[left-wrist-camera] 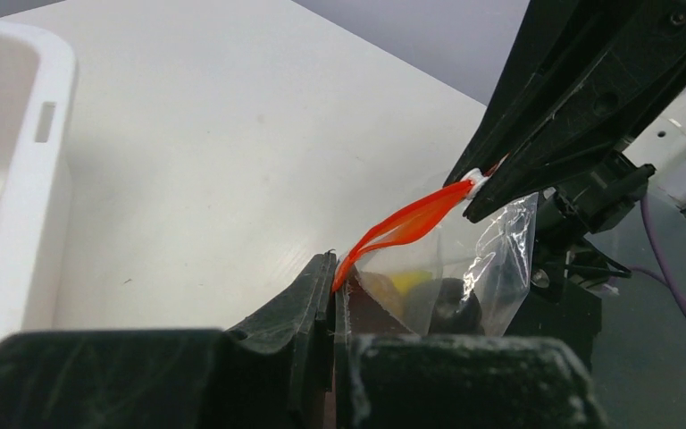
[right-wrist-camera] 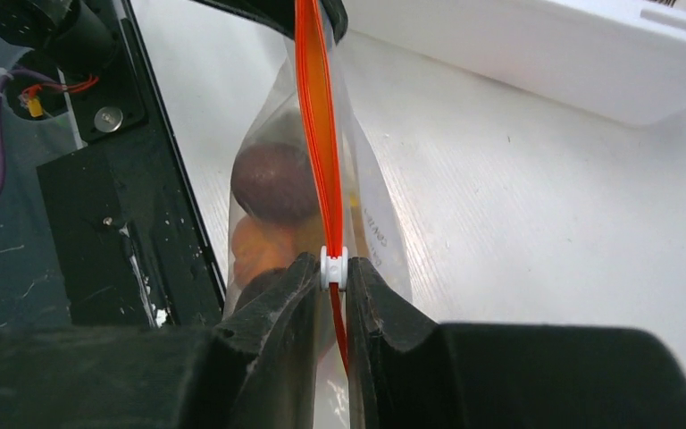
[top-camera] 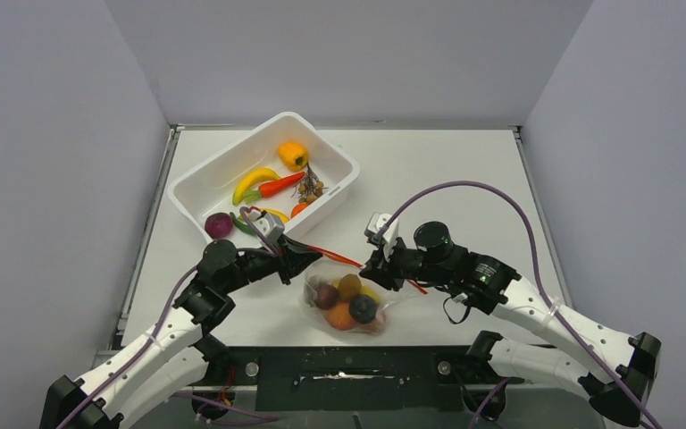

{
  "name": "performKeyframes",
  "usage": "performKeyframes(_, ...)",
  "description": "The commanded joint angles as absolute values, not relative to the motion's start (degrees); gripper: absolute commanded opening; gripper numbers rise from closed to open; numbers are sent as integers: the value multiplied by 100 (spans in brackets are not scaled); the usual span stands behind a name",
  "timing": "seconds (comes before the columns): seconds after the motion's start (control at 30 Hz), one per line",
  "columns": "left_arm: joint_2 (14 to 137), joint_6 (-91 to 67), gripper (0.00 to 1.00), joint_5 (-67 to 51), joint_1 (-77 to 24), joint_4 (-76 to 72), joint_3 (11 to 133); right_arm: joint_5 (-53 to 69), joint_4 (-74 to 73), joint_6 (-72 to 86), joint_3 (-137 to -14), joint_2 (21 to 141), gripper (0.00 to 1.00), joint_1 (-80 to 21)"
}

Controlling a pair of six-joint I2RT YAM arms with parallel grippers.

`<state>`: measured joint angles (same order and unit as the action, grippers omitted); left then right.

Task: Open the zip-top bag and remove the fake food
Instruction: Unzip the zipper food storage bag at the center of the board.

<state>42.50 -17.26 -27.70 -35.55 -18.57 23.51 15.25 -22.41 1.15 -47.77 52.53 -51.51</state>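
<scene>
Right gripper (right-wrist-camera: 333, 273) is pinched tight on the little white slider (right-wrist-camera: 333, 264), low centre of its wrist view, and the red zip strip (right-wrist-camera: 314, 134) runs straight up from there. Left gripper (left-wrist-camera: 333, 277) is clamped on the strip's far end. Between them, lower centre of the overhead view, sits the zip-top bag (top-camera: 386, 304), fake food (top-camera: 347, 299) bunched inside. Opening step, I'd say. Next move: draw the slider along the strip while the left anchors.
</scene>
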Motion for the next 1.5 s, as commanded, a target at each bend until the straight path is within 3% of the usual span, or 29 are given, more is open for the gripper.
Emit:
performKeyframes(0.0, 3960, -1554, 0, -1722, -3447, -1989, 2353, 1198, -3067, 308, -4948, 5363, 9, -5165)
performKeyframes(0.4, 3082, -1538, 0, -159, -3401, -1560, 2126, 887, -3327, 540, -4887, 5070, 9, -5157)
performKeyframes(0.8, 2405, -1592, 0, 560, -3391, -1418, 1944, 225, -3669, 674, -5153, 4873, 8, -5168)
performKeyframes(1.47, 2018, -1464, 0, 289, -3388, -1570, 1758, 171, -3998, 600, -5360, 4731, 9, -5167)
